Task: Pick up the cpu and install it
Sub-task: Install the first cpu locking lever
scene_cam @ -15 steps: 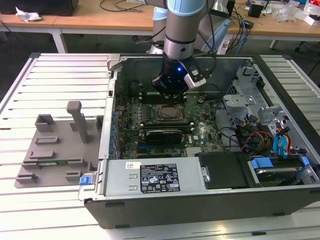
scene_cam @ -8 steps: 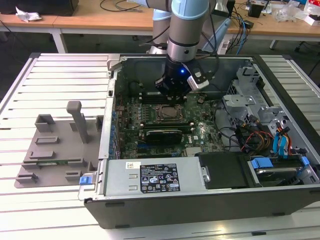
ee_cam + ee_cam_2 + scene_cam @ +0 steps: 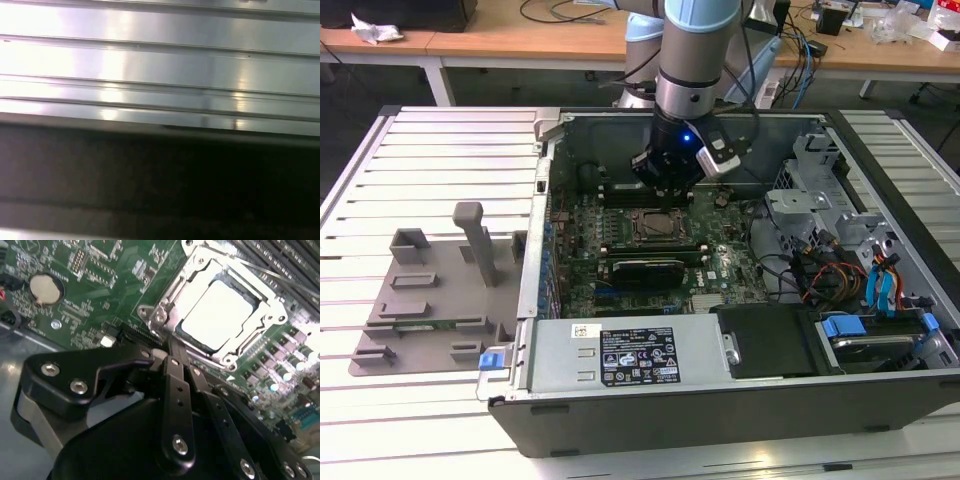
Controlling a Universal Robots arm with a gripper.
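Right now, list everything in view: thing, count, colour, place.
cpu: one, pale silver, seated in the motherboard socket, as the second wrist view shows.
socket frame: one, shiny metal, around the cpu.
motherboard: one, green, inside the computer case.
coin cell: one, silver, on the motherboard.
computer case: one, dark grey, open, on the slatted table.
fixture plate: one, grey, at the exterior view's left.
slatted table: one, silver.
gripper: one, black, just above the socket, jaws closed and empty.

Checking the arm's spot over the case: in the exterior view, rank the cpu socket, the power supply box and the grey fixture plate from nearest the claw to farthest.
1. cpu socket, just below the claw.
2. power supply box, along the case's near edge.
3. grey fixture plate, outside the case on the exterior view's left.
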